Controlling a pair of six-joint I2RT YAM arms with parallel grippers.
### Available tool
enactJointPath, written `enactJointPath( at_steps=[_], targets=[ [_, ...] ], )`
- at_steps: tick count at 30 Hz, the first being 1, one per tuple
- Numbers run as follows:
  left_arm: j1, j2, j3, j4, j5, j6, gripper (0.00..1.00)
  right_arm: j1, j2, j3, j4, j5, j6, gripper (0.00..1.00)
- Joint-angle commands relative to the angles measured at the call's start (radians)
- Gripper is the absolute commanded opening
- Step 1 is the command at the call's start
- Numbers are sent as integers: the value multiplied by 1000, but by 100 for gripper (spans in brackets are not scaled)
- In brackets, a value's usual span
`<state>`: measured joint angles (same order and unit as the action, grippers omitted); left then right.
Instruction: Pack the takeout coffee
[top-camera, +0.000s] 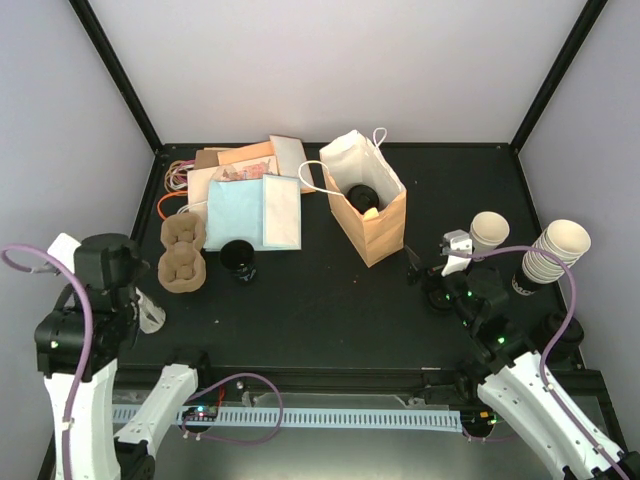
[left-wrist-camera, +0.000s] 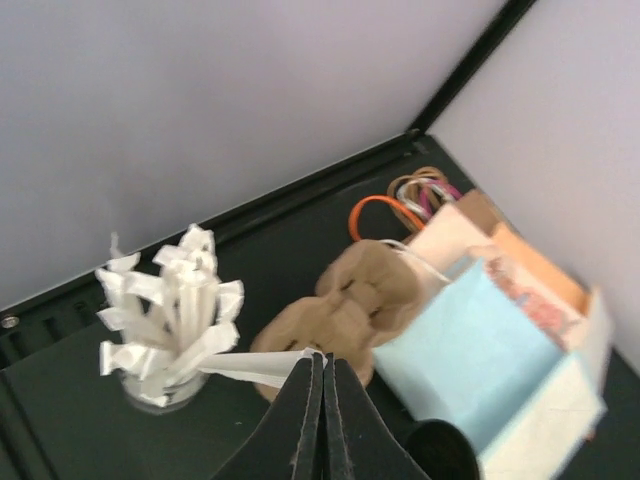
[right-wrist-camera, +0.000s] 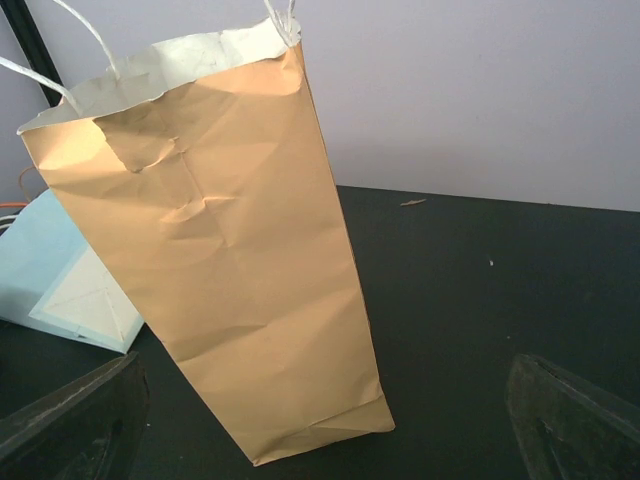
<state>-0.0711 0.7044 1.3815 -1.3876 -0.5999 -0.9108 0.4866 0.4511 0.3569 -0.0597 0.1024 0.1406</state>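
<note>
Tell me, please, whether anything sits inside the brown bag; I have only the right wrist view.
Observer: Yes, from above a round black lid shows inside the bag, through its open top.
Operator: Thank you. What is the left gripper doing?
Observer: The left gripper is shut on a white paper stick, beside a glass full of them.
Operator: Are any cups outside the bag?
Observer: A tall stack of lidless cups stands well to the right of the bag.

Black table (top-camera: 330, 300) carries a brown bag (top-camera: 380, 235), cup carrier (top-camera: 183, 255), flat bags (top-camera: 240, 215).
</note>
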Motion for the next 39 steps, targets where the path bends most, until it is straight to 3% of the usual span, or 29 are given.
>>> enactJointPath(
  at_steps=[1,7,13,15,18,24,26,30,33,39],
  targets=[
    [10,3,121,37,130,88,1,-3,4,20,19,-11,7,100],
    [10,-25,247,121,302,116,2,-3,16,22,16,-21,7,100],
    [10,-96,226,306,431,134,1,-3,15,21,10,-24,7,100],
    [10,-119,158,445,543,125,2,-3,15,20,8,-24,7,100],
    [9,-135,13,733,843,105,2,-3,9,19,8,-18,7,100],
    [6,-20,-93,1130,1228,-158,2,-3,-26,16,10,0,11,100],
    [-1,26,-78,1212,1266,-194,2,-3,-37,14,13,0,8,100],
    [-10,94,24,1179,1241,-155,2,-3,-38,14,13,15,8,100],
    [-36,140,20,1258,1232,-208,2,-3,-43,9,14,27,5,100],
    [-235,265,61,1337,1113,-172,2,-3,-48,6,26,30,2,100]
  ],
)
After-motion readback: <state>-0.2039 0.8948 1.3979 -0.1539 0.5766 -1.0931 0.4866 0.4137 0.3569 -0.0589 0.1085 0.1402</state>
